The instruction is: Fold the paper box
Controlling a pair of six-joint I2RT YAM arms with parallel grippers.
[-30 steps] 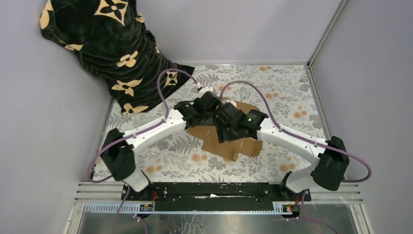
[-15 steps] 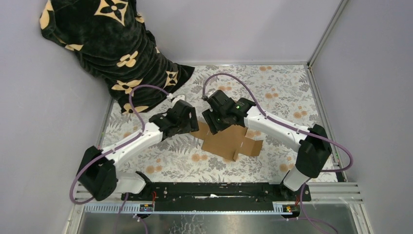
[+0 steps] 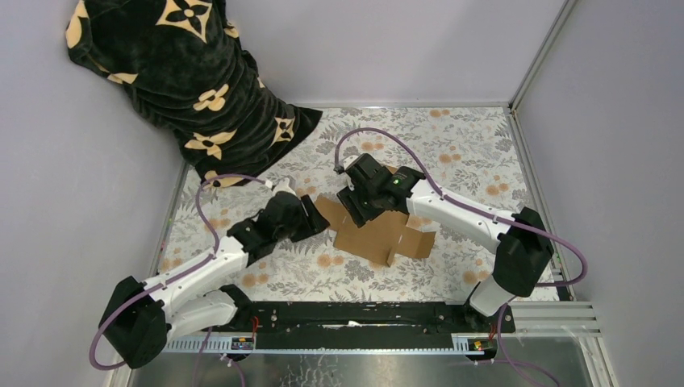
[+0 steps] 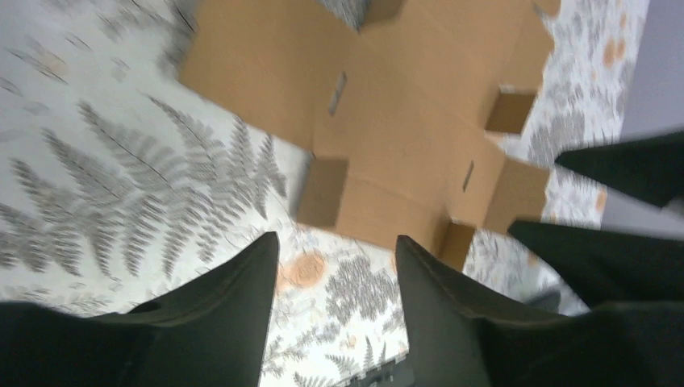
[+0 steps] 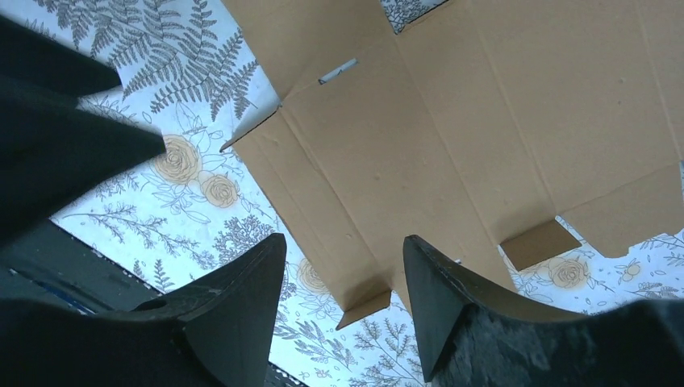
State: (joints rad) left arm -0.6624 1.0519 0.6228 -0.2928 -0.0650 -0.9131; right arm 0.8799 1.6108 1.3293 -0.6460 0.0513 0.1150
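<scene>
The paper box (image 3: 383, 235) is a flat brown die-cut sheet with flaps and slots, lying on the floral tablecloth at mid table. My left gripper (image 3: 313, 219) sits low just off the sheet's left edge, open, with only tablecloth between its fingers (image 4: 242, 306); the sheet (image 4: 403, 113) lies beyond the tips. My right gripper (image 3: 355, 208) hovers over the sheet's back left part, open and holding nothing. In the right wrist view the sheet (image 5: 452, 137) fills the field above my right gripper (image 5: 343, 242), with a small corner tab showing between the tips.
A black cloth with tan flower shapes (image 3: 177, 81) is heaped in the back left corner. Grey walls close in the left, back and right sides. A metal rail (image 3: 363, 310) runs along the near edge between the arm bases.
The left arm has pulled back left and toward the near edge, off the sheet. The right gripper shifted left over the sheet's back left part. The sheet now lies partly uncovered and flat.
</scene>
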